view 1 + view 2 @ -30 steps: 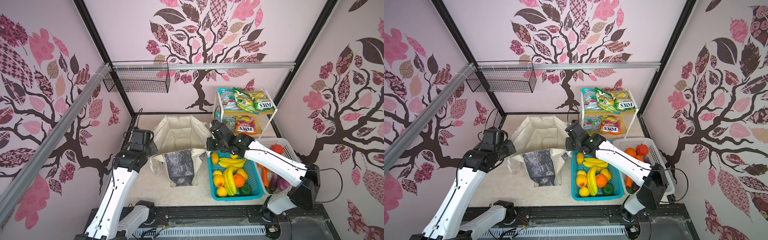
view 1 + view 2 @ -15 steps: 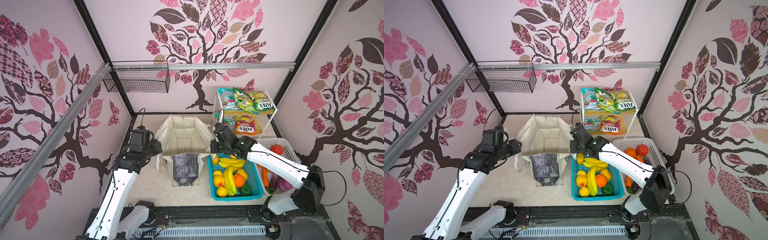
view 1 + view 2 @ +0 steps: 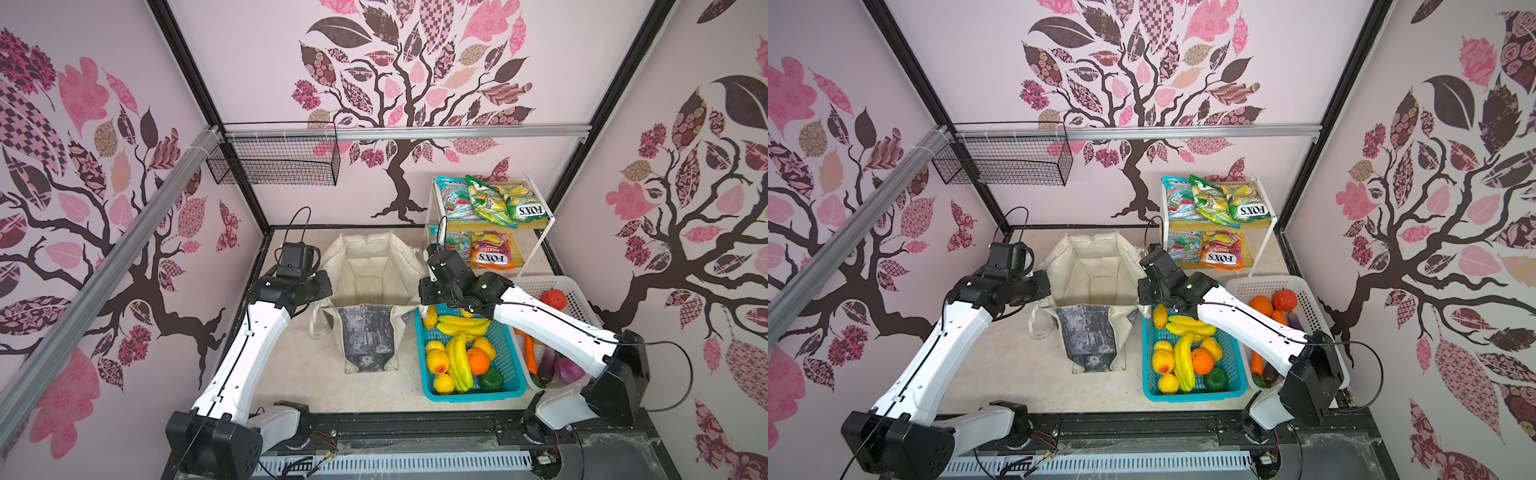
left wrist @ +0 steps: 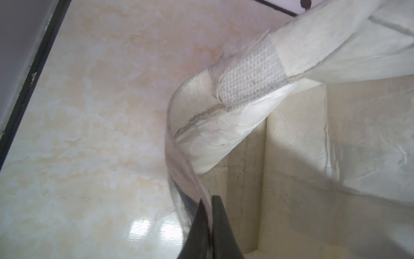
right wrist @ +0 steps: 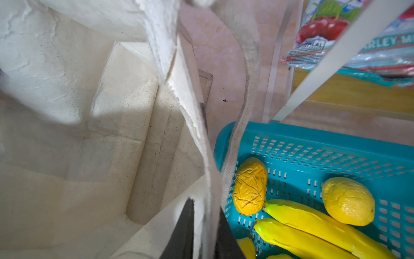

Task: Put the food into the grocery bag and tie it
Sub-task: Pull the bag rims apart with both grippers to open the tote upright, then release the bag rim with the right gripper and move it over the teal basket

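Both arms are clamping the upright grocery bag [image 3: 365, 270]: left fingers [image 4: 220, 224] closed on its left edge, right fingers [image 5: 181, 231] closed on its right rim. The food [image 3: 461, 326] is lying in the teal basket [image 3: 473, 397], just beside the right fingers, nearer that arm.

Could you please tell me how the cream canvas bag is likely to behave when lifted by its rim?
Probably floppy: the grocery bag creases and drapes where the left gripper pinches it. Likely light: its inside looks empty. It may well sag shut if the right gripper lets go.
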Robot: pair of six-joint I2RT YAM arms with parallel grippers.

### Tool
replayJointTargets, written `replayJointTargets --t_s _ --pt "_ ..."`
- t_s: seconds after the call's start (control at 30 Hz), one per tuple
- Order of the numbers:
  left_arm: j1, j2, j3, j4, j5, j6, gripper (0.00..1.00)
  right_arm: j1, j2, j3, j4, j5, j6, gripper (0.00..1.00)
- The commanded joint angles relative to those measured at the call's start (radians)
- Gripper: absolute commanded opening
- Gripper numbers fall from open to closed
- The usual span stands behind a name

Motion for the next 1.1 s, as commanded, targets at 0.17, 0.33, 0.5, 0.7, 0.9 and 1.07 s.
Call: replayJointTargets --t_s 0.17,0.33,0.5,0.7,0.9,1.07 --pt "0.037 -0.146 0.004 -0.051 -0.202 -0.012 0.0 -0.049 -0.034 -0.011 -0.065 0.036 -0.008 0.0" --pt "0.055 -0.142 0.012 -0.095 -0.289 0.006 0.0 -0.088 -0.088 -0.046 -0.074 0.046 -0.02 0.0" --pt "0.054 -0.166 -0.074 -0.02 -0.147 -0.013 0.0 -0.086 -0.063 -0.061 -0.054 -0.002 -0.007 0.0" --pt "0.056 -0.201 -0.146 0.068 -0.033 -0.017 0.0 -0.085 -0.04 -0.059 -0.017 -0.067 -0.005 0.0" --pt "0.055 -0.212 -0.175 0.083 -0.064 0.001 0.0 -0.084 -0.054 -0.076 0.03 -0.126 -0.013 0.08" --pt "0.055 -0.215 -0.194 0.091 -0.042 0.0 0.0 -0.085 -0.077 -0.089 0.067 -0.154 -0.003 0.39"
